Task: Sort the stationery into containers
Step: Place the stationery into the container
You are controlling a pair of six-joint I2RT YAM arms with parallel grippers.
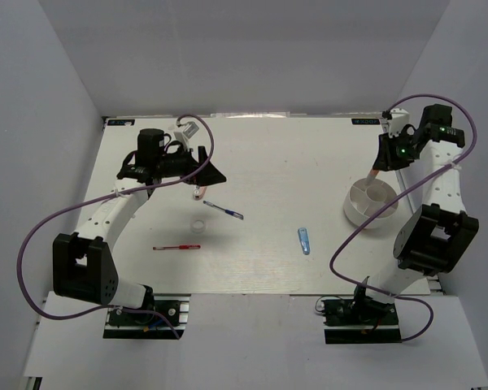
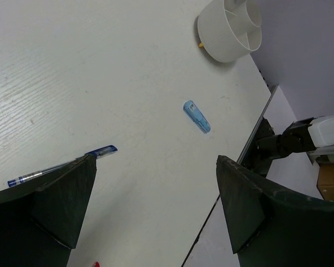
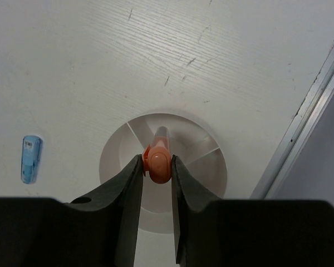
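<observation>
My right gripper (image 3: 157, 162) is shut on the orange cap of the white marker (image 3: 158, 166) and holds it upright over the round divided white bowl (image 3: 203, 179). From above, the marker (image 1: 376, 172) hangs below this gripper (image 1: 381, 162) at the bowl's (image 1: 366, 222) far rim. My left gripper (image 1: 200, 174) is open and empty above a pinkish-white eraser (image 1: 198, 193). Near it lie the blue pen (image 1: 224, 211), the white tape ring (image 1: 198, 227) and the red pen (image 1: 176, 247). The light-blue piece (image 1: 304, 240) lies mid-table.
The left wrist view shows the blue pen (image 2: 61, 167), the light-blue piece (image 2: 196, 116) and the bowl (image 2: 222, 41) between and beyond the open fingers. The light-blue piece also shows in the right wrist view (image 3: 30, 158). Purple cables loop beside both arms. Walls enclose the table.
</observation>
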